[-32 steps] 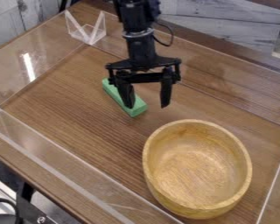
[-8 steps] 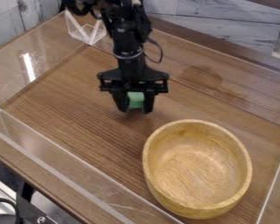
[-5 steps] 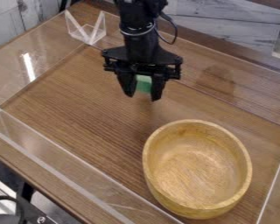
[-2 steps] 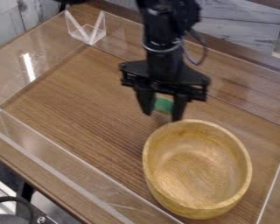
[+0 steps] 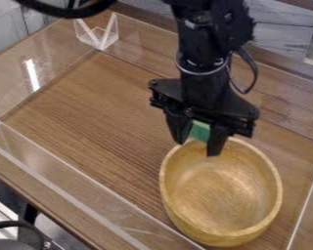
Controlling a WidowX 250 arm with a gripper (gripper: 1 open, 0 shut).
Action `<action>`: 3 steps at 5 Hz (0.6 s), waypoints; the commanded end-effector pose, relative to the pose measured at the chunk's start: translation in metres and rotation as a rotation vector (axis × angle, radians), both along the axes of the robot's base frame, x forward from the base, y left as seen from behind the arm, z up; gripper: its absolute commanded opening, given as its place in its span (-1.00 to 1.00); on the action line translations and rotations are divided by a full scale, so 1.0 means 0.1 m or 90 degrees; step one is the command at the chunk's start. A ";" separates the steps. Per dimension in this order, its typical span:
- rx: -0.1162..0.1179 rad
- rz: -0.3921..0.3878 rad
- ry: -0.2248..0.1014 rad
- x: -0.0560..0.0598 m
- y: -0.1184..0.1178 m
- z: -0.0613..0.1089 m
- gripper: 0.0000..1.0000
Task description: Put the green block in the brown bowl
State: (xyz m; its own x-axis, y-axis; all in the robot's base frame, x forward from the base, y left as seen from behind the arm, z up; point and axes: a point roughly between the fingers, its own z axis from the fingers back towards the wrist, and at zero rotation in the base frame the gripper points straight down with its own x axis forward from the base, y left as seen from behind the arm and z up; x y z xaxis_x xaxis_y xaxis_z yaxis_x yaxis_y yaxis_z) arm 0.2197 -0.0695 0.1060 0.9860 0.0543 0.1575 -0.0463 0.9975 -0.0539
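Your claw (image 5: 199, 133) grips the green block (image 5: 199, 130), a plain bright-green bar partly hidden between the fingers. Below the claw, you have the brown bowl (image 5: 222, 202), round, pale and thick-rimmed, on the wooden bench (image 5: 87, 122).

The place looked most like a robot lab or test bench, though the view took in too little of the room to be certain. A black robot arm (image 5: 211, 59) reached in from the far side over a brown wood-grain tabletop (image 5: 81, 117). Black cables (image 5: 22, 229) looped at the near left corner, and a clear, angular plastic piece (image 5: 98, 29) stood at the far left. Pale grey wood-look boards (image 5: 280, 21) lay beyond the table's far right edge.
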 end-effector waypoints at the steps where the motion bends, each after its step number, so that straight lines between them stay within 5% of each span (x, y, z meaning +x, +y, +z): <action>1: -0.005 -0.046 -0.022 -0.06 -0.07 0.13 -1.00; 3: 0.000 -0.075 -0.015 -0.21 -0.01 0.03 -1.00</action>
State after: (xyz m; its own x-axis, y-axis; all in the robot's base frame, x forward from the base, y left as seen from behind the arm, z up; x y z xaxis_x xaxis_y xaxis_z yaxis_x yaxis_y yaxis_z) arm 0.1956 -0.0695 0.1016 0.9872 -0.0587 0.1486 0.0664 0.9967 -0.0472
